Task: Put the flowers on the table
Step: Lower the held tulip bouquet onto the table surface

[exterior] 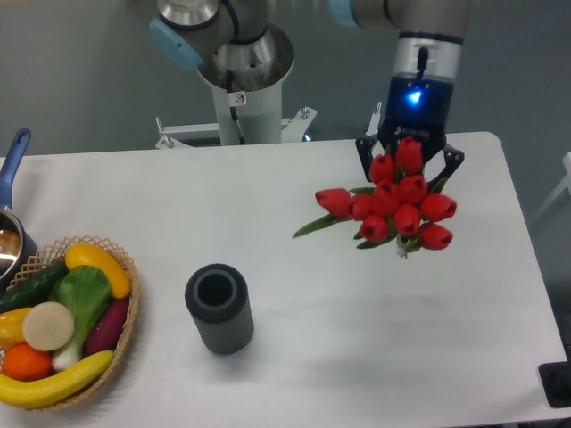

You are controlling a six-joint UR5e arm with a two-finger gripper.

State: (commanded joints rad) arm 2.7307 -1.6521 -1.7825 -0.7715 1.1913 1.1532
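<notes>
The pincer (409,165) grips the flowers (399,203) above the table (357,312).

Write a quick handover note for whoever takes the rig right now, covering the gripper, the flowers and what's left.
Gripper: over the far right part of the table, jaws mostly hidden behind the blooms, apparently shut on the flowers.
Flowers: red tulips with the blooms facing the camera and stems hidden behind them; whether they touch the tabletop cannot be told.
Nearby: dark cylindrical vase in the middle, fruit basket at the left edge.
Done: bouquet grasped.
Left: lay it on open tabletop, release, withdraw.
</notes>
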